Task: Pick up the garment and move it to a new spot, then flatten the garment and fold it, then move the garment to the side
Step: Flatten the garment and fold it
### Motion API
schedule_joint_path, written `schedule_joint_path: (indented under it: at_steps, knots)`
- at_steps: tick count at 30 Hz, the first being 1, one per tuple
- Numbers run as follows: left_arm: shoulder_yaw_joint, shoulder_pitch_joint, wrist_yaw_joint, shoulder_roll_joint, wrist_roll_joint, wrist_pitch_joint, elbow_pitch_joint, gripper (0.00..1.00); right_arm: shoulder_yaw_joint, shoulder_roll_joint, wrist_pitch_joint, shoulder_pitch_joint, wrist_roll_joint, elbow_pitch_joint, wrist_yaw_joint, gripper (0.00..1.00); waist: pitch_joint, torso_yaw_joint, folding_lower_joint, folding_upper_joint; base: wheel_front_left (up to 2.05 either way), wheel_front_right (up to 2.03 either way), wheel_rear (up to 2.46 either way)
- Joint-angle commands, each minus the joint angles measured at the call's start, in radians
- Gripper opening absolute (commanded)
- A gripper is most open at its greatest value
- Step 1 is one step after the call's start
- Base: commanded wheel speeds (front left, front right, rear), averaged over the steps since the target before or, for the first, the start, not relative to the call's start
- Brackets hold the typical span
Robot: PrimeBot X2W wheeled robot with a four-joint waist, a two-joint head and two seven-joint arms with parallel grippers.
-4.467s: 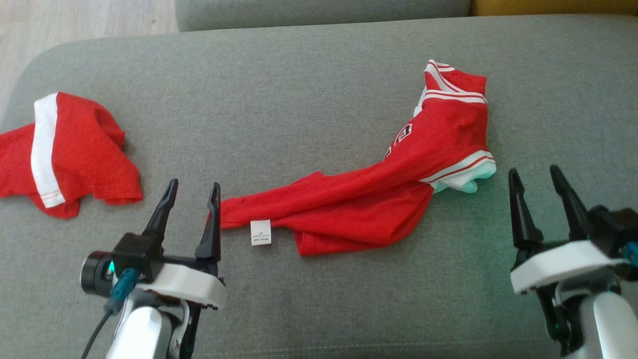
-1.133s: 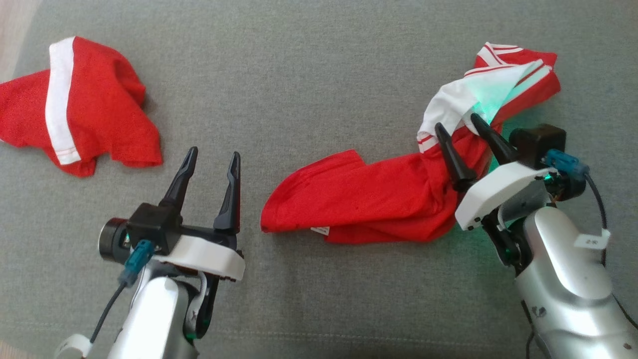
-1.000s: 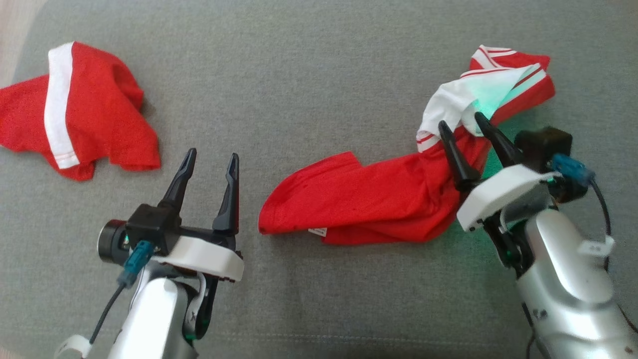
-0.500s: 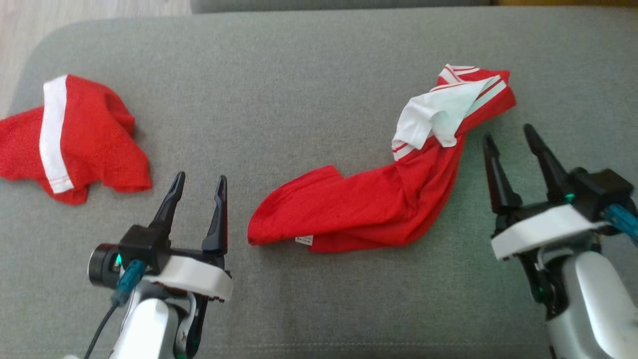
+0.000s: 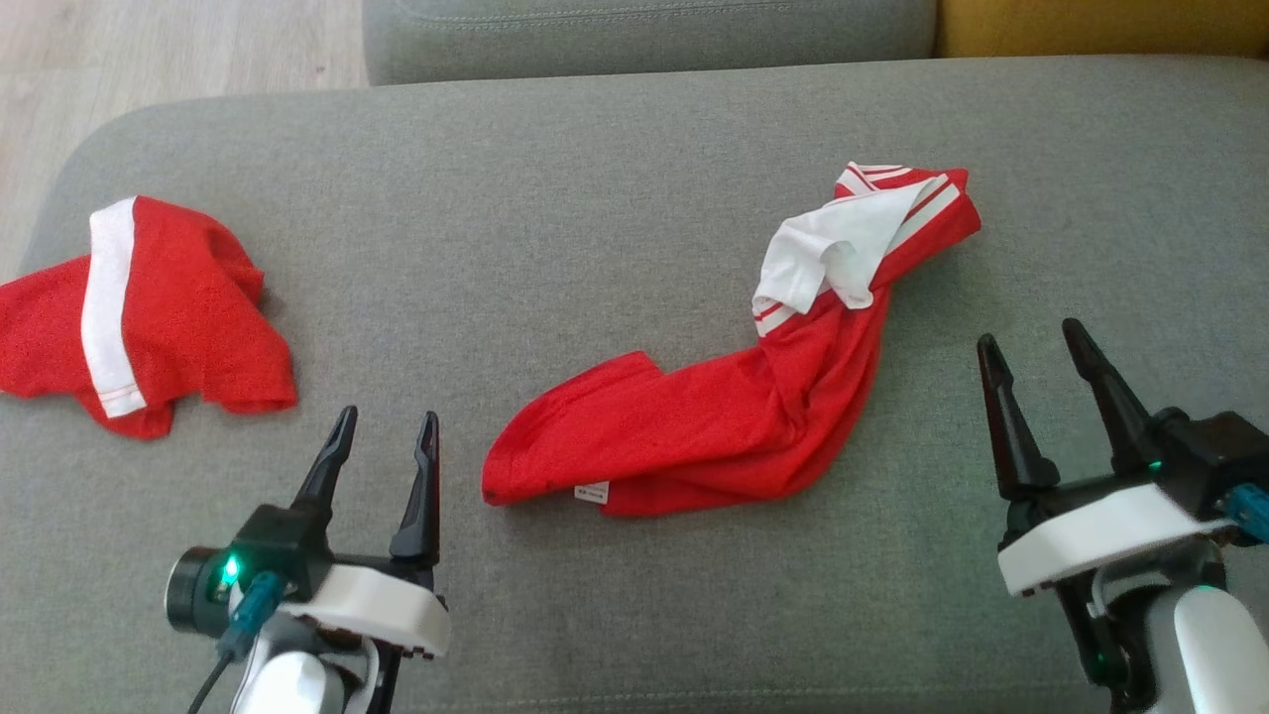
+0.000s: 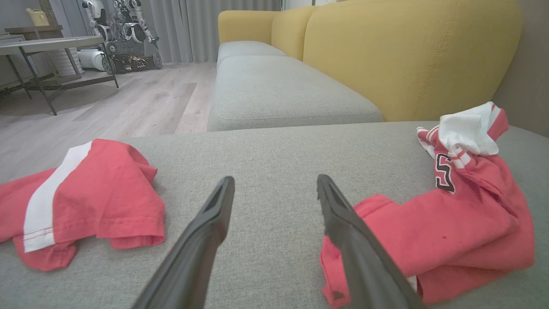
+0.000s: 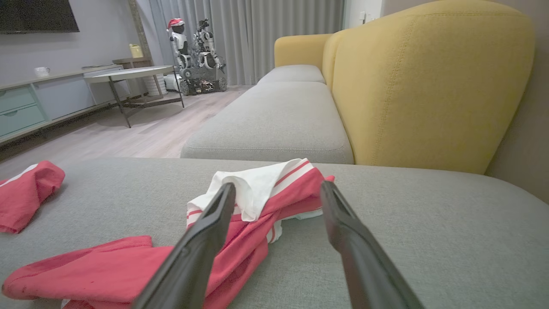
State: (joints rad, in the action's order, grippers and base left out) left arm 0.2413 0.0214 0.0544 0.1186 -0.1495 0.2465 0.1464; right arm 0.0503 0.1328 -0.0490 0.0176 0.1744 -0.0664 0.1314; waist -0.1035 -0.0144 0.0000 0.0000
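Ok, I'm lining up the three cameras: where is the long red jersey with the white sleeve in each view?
Head view: jersey centre-right, lying diagonally.
Left wrist view: jersey at the right edge, lower half.
Right wrist view: jersey from lower left to centre.
Shared landmark: the smaller red garment with a white stripe, left of the jersey in all three.

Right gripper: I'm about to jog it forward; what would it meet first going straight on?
Probably the garment, its bunched white end lying straight ahead of the right gripper on the cushion; depth is unclear.
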Motion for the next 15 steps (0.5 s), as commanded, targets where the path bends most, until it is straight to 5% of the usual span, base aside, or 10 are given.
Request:
schedule_joint_path:
  at_steps: [1, 15]
  knots:
    - [-0.038, 0.022, 0.008, 0.016, -0.002, -0.002, -0.039, 1.0, 0.013, -0.002, -0.003, 0.014, -0.011, -0.045, -0.001, 1.0, -0.001, -0.001, 0.0, 0.0, 0.0, 0.0, 0.0]
    - [-0.025, 0.019, 0.009, 0.021, -0.015, -0.01, -0.048, 1.0, 0.013, -0.009, -0.011, 0.012, -0.008, -0.054, -0.001, 1.0, -0.003, -0.012, 0.0, 0.0, 0.0, 0.0, 0.0]
